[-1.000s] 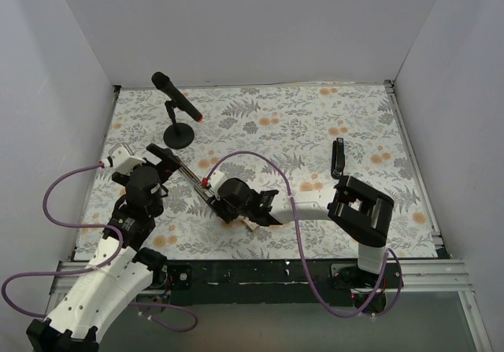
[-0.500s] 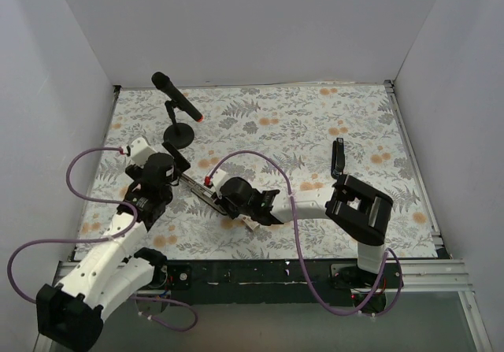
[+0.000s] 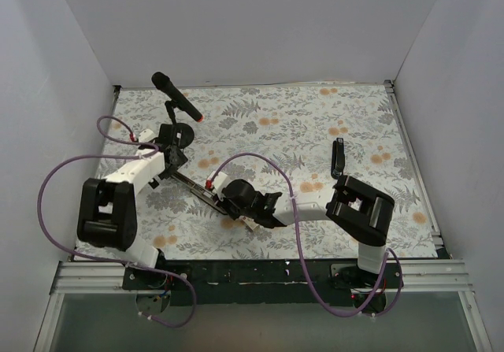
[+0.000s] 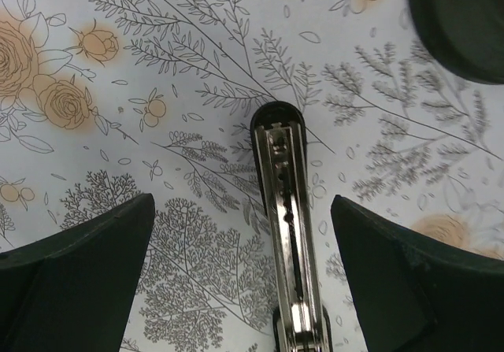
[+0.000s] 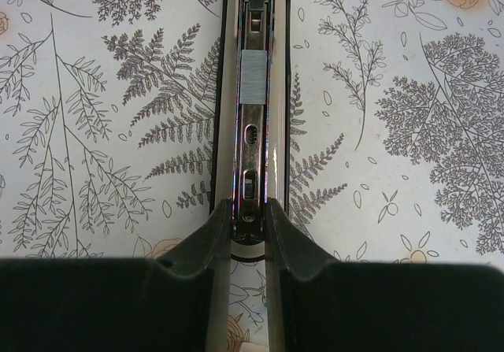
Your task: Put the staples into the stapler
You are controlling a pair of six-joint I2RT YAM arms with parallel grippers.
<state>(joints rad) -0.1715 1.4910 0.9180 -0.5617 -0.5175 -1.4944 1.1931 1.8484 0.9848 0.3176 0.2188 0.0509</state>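
On a floral tablecloth between white walls, the stapler lies open with a staple block in its rail, the right gripper clenched on one end, the left gripper spread wide astride the other, and a microphone just behind.

The top view looks steeply down from above and behind the arm bases, far enough off to take in the whole table. The left wrist view looks down past the left pincer, close to the stapler. The right wrist view looks down past the right pincer from closer. All three share the stapler.
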